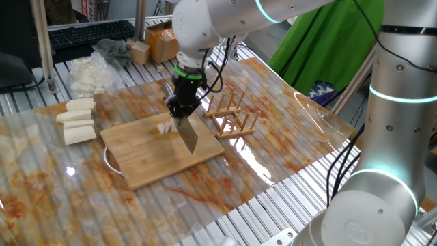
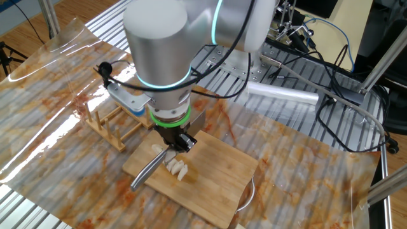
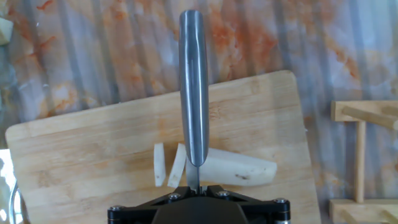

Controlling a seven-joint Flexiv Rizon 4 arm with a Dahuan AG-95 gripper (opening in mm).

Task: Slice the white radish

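Observation:
The white radish (image 3: pixel 239 169) lies on the bamboo cutting board (image 3: pixel 93 155), with two thin slices (image 3: pixel 168 165) cut off and lying at its left end. My gripper (image 3: pixel 193 185) is shut on a steel knife (image 3: pixel 193 87), held right above the board. In the hand view the knife crosses the radish next to the slices. In one fixed view the blade (image 1: pixel 188 134) slants down to the board beside the pale pieces (image 1: pixel 164 128), below the gripper (image 1: pixel 183 108). In the other fixed view the knife (image 2: pixel 149 170) reaches past the pieces (image 2: pixel 177 168) under the gripper (image 2: pixel 178 141).
Three longer white radish chunks (image 1: pixel 78 119) lie left of the board, with a heap of white scraps on plastic (image 1: pixel 85 72) behind them. A wooden rack (image 1: pixel 232 113) stands right of the board. A metal ring (image 1: pixel 113 162) peeks out under the board's edge.

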